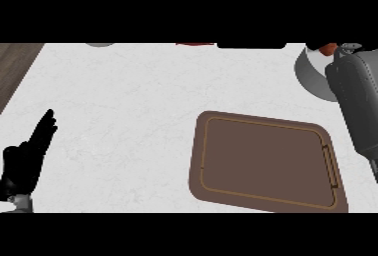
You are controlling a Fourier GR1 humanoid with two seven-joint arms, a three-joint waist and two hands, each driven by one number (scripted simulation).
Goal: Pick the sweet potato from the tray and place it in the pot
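Two hands show: the left hand [26,155] rests at lower left, fingers straight. At upper right the right forearm [358,95] covers the grey metal pot [310,75]; its hand's fingers cannot be told. An orange-red sweet potato [325,48] peeks there, off the brown rectangular tray [266,160]. Likely stiff, moderately heavy; best held mid-body.

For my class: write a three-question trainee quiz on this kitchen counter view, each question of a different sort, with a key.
1. True or false: the brown tray holds a sweet potato.
2. Where is the right arm? A over the pot at upper right; B on the tray; C at the left edge.
3. Fill in: the left hand rests at the left edge with its fingers ____.

Key: 1 false, the tray is bare. 2 A. 3 straight; an orange bit shows at the pot's rim.
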